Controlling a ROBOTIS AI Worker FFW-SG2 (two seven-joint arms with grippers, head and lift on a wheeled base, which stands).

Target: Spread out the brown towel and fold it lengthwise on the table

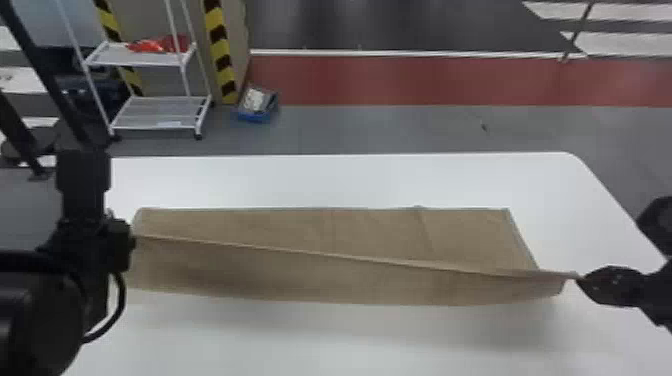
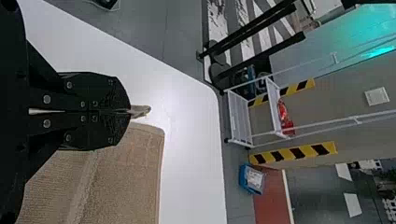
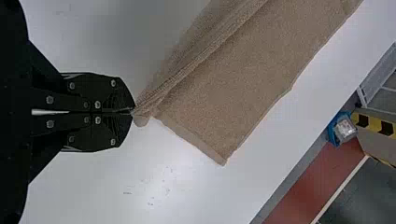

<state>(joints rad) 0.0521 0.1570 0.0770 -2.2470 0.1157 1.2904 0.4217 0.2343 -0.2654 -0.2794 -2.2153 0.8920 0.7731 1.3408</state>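
Nubbly brown towel point(image 1: 300, 282), taut slanting ridge, one end pinched by left gripper point(image 1: 131, 241), the other by right gripper point(image 1: 581, 280) near the white table's right edge point(image 1: 607, 200).

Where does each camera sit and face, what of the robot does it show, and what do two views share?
Head view: on the head, facing forward and down at brown towel and table; left arm and right arm show.
Left wrist view: on that wrist, facing past the left gripper to towel and white rack.
Right wrist view: on that wrist, facing past the right gripper across the towel.
Both wrist views share the blue box.
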